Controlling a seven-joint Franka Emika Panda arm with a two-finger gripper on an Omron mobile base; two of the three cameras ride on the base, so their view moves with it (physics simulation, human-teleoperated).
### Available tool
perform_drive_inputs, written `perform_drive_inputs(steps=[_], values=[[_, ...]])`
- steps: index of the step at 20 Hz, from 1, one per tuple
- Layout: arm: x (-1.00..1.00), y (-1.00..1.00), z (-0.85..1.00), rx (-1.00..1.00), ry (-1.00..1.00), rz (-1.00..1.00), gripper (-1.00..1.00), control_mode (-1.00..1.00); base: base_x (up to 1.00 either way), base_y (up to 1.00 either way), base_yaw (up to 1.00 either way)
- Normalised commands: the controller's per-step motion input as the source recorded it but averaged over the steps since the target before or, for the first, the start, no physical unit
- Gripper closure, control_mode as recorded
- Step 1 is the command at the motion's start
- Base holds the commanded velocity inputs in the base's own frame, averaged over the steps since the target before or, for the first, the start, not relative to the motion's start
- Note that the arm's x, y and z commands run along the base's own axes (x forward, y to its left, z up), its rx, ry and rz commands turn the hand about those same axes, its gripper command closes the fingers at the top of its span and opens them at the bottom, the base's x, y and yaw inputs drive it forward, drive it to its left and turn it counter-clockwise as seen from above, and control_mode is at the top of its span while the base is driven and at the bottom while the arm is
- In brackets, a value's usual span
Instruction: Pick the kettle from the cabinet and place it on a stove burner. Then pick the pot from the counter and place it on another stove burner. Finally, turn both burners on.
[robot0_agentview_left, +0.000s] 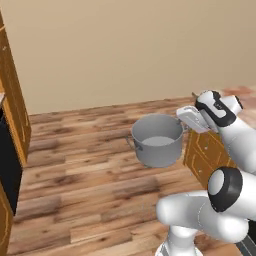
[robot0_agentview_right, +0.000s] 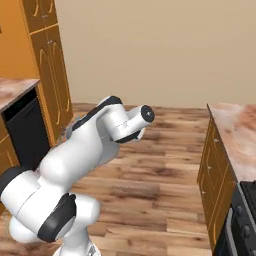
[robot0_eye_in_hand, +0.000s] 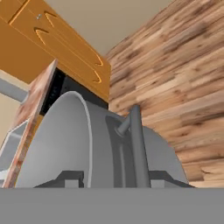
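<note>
Left base view: I see the pot (robot0_agentview_left: 157, 140) held clear of the wooden floor (robot0_agentview_left: 75, 170), well apart from any surface, in front of my arm (robot0_agentview_left: 220, 200). Its open mouth faces upward and its straight sides run vertically, so its axis stands upright with only a slight tilt; the pale inner bottom is visible. One small loop handle (robot0_agentview_left: 131, 142) projects to the left. The gripper (robot0_agentview_left: 187, 122) meets the pot at its right rim, just beside the corner of an orange base unit (robot0_agentview_left: 207, 152).

Hand view: the finger tips (robot0_eye_in_hand: 68, 178) straddle the pot's wall (robot0_eye_in_hand: 94, 144), one inside and one outside, closed on the rim in a partly narrowed hold. A loop handle (robot0_eye_in_hand: 133, 140) rises just inside the outer tip. Because the camera is rolled, the pot lies sideways here. Behind it stand orange arched-panel doors (robot0_eye_in_hand: 65, 43) and a counter edge (robot0_eye_in_hand: 37, 100).

Right base view: a stone counter (robot0_agentview_right: 237, 135) and part of the black range (robot0_agentview_right: 242, 220) lie at right.
</note>
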Motion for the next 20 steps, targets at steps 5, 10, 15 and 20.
perform_drive_inputs(steps=[5, 10, 15, 20], values=[[0.00, 0.00, 0.00, 0.00, 0.00, 0.00, 1.00, 1.00, -0.02, -0.05, -0.52], [0.00, 0.00, 0.00, 0.00, 0.00, 0.00, 1.00, 1.00, -0.11, -0.03, -0.50], [0.00, 0.00, 0.00, 0.00, 0.00, 0.00, 1.00, 1.00, -0.24, -0.18, -0.50], [0.00, 0.00, 0.00, 0.00, 0.00, 0.00, 1.00, 1.00, -0.18, -0.20, -0.48]])
